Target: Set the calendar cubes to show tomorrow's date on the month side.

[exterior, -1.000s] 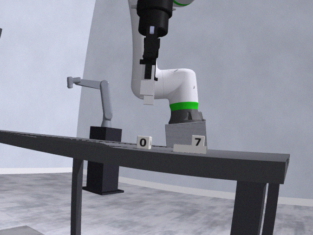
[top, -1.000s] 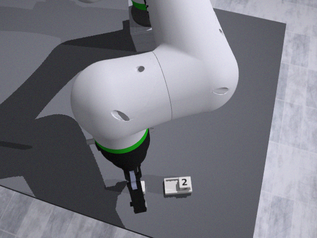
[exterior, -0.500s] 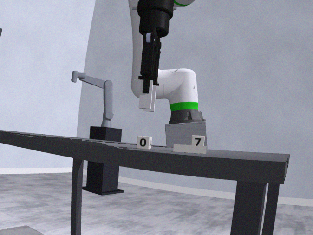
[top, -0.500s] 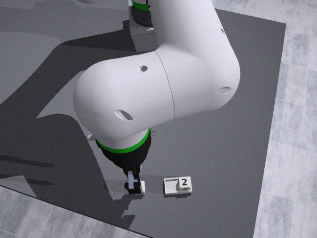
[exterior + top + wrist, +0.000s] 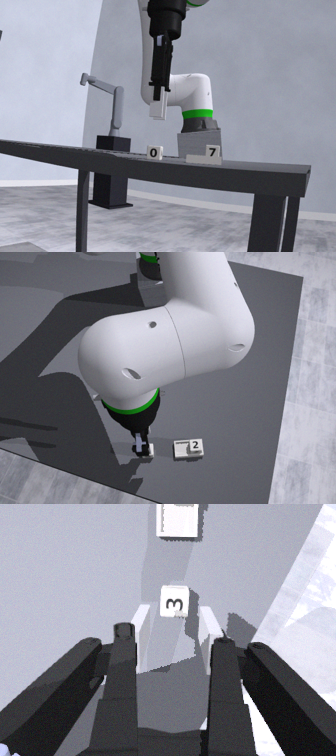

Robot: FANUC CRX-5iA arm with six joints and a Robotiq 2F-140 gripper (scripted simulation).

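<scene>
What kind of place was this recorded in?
Probably a robotics lab or test room: a white jointed arm works over a dark table, and a second, gray arm stands on a black pedestal behind.

Gripper [image 5: 141,451] [image 5: 159,109] [image 5: 174,621] now more upright — apparently nearer the loose cube [image 5: 151,451] [image 5: 154,153] [image 5: 174,600] — grey background arm [image 5: 117,107] slightly raised
</scene>
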